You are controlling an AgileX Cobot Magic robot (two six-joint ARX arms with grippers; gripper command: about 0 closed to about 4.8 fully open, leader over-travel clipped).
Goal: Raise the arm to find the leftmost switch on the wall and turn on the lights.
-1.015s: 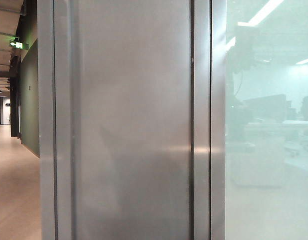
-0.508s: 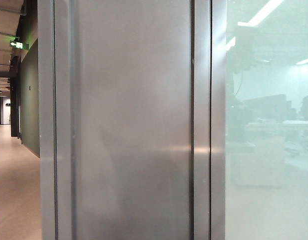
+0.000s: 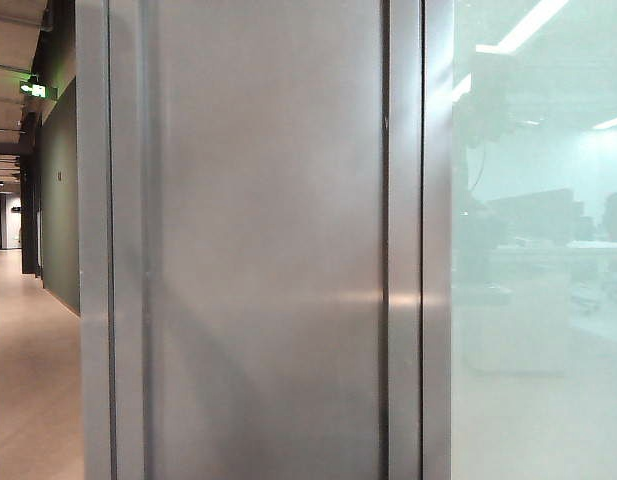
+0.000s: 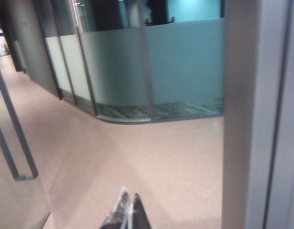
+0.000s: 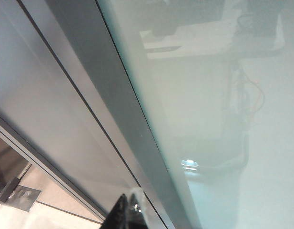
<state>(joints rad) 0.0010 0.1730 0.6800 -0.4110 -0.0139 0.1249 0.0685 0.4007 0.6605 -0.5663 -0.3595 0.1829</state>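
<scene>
The wall [image 3: 263, 240] is a tall grey metal panel with narrow frame strips filling the middle of the exterior view. No switch shows on it in any view. The arm appears only as a hazy dark reflection with a boxy head [image 3: 485, 105] in the frosted glass [image 3: 538, 300] to the right. My left gripper [image 4: 129, 198] is shut and empty, hanging over a pinkish floor [image 4: 137, 157] beside a grey wall strip [image 4: 242, 119]. My right gripper [image 5: 129, 197] is also shut and empty, its tips close before the metal panel [image 5: 51, 109] and the frame strip beside the frosted glass [image 5: 208, 95].
A corridor [image 3: 28, 350] with a green exit sign [image 3: 33, 89] runs off at the left of the panel. The left wrist view shows curved frosted glass partitions [image 4: 151, 67] across the floor and a glass door with a metal handle [image 4: 15, 143].
The faint shadow on the metal panel has shifted and the hazy reflection in the glass has moved slightly. The view is otherwise the same.
</scene>
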